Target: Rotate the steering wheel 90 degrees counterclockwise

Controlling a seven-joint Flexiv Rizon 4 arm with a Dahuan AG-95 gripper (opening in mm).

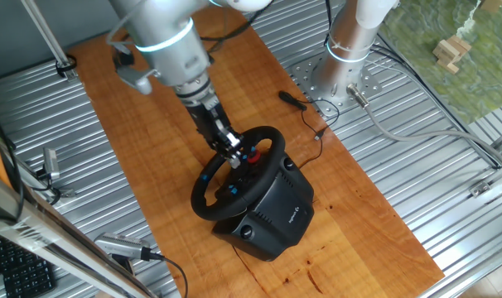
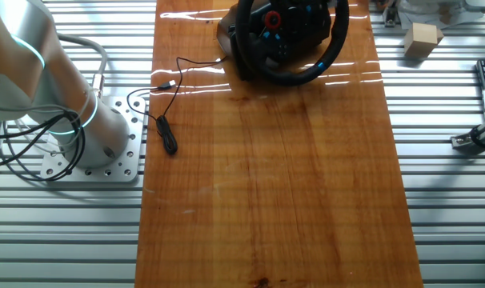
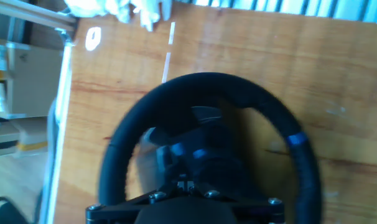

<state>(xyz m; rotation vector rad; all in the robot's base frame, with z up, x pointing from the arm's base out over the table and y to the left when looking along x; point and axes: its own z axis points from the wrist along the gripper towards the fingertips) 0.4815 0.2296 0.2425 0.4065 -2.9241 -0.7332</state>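
Note:
The steering wheel (image 1: 203,194) is a black round rim with a blue mark. It is tilted on its housing near the middle of the wooden board. Its hub (image 1: 249,157) has small red and blue buttons. In the other fixed view the steering wheel (image 2: 302,78) sits at the top edge. My gripper (image 1: 234,151) reaches down from the upper left and its tip is over the hub, inside the rim. The hand view is blurred. It shows the rim (image 3: 207,84) from above, with my gripper (image 3: 185,185) at the bottom edge over the dark hub. Whether the fingers touch or hold anything is not clear.
The bulky black base housing (image 1: 276,211) with a round knob stands under the wheel. A black cable with a plug (image 1: 294,99) lies beside the arm's base (image 1: 338,74) and shows in the other fixed view (image 2: 169,136). A wooden block (image 2: 422,40) lies off the board.

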